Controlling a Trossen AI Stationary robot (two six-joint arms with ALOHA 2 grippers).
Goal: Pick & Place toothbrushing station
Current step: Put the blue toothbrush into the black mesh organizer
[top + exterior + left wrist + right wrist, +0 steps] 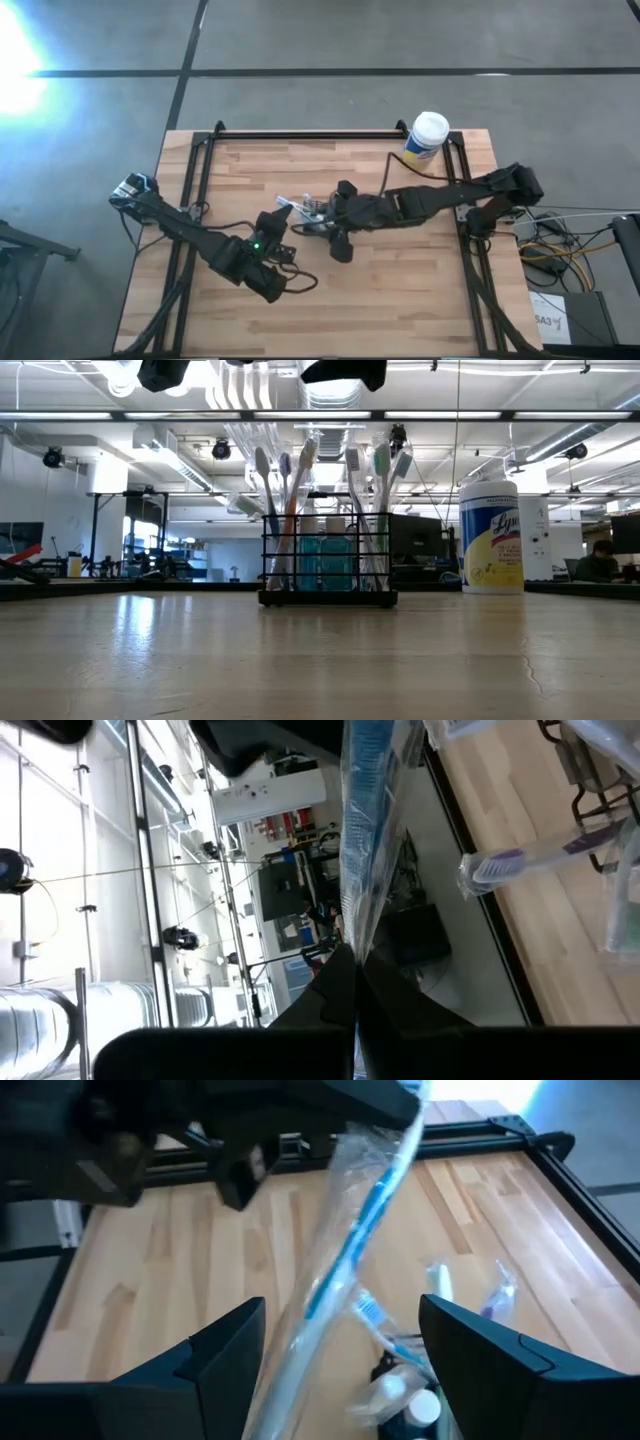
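Toothbrushing station (pixel 328 598), a small black rectangular mesh-sided holder box, upright near the middle of the pale wooden table (pixel 400 290), well apart from every edge. Already crowded with standing toothbrushes (pixel 290 490) and small blue bottles (pixel 325 565); box lying lengthwise across the low view, brush handles vertical.

Left gripper (pixel 352 955) clamped fully shut on a blue toothbrush in a clear plastic wrap (pixel 345 1250), just beside the holder on the left arm's side and above it. Wrapped brush slanting through the air, crossing in front of the right gripper (pixel 340 1305). Right gripper partly open and closing, gripping nothing, just beside the holder on the near side, looking down onto the bottle tops. Whether the wrap touches either right finger: cannot tell.

Both grippers about equally near the holder, but only the left one loaded. Probably a matter of bringing the wrapped brush upright and lowering it into a free gap, with the holder a short way towards the right arm from the left fingertips.

Plenty of bare wood all round the box. White-lidded, yellow-labelled round canister (pixel 428 135) off at the far right corner, well apart. Black metal frame rails (pixel 300 133) along the table edges, no hindrance. Tightest spot likely between the two grippers themselves, and among the brush heads already standing.
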